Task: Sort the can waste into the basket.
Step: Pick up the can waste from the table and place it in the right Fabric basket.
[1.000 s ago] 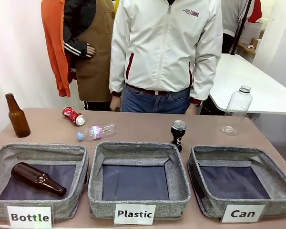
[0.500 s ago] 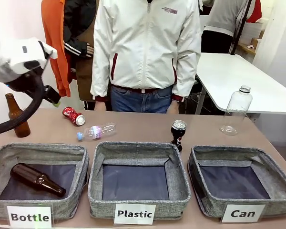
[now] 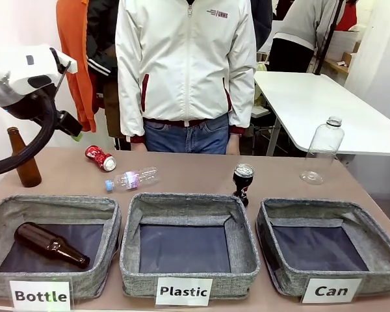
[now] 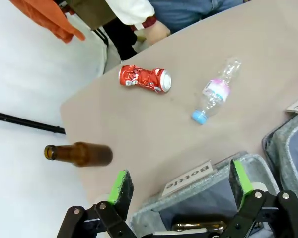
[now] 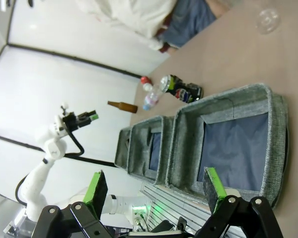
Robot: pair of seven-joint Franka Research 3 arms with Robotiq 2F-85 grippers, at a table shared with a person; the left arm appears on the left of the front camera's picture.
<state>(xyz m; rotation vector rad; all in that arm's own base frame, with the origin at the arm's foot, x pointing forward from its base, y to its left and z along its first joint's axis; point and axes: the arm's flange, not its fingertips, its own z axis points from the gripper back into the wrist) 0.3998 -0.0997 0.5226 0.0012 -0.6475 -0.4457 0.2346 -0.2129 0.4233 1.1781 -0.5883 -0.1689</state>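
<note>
The Can basket sits rightmost — standing can behind the middle basket, lying can back-left.

Left arm: white rounded shell, black wrist block, thick black cable coming off it. Left gripper: black linkage fingers, silver pivot screws, green pads. Right gripper: same build, same green pads, same screws.

The left tool hovers, jaws spread; right tool likewise.
</note>
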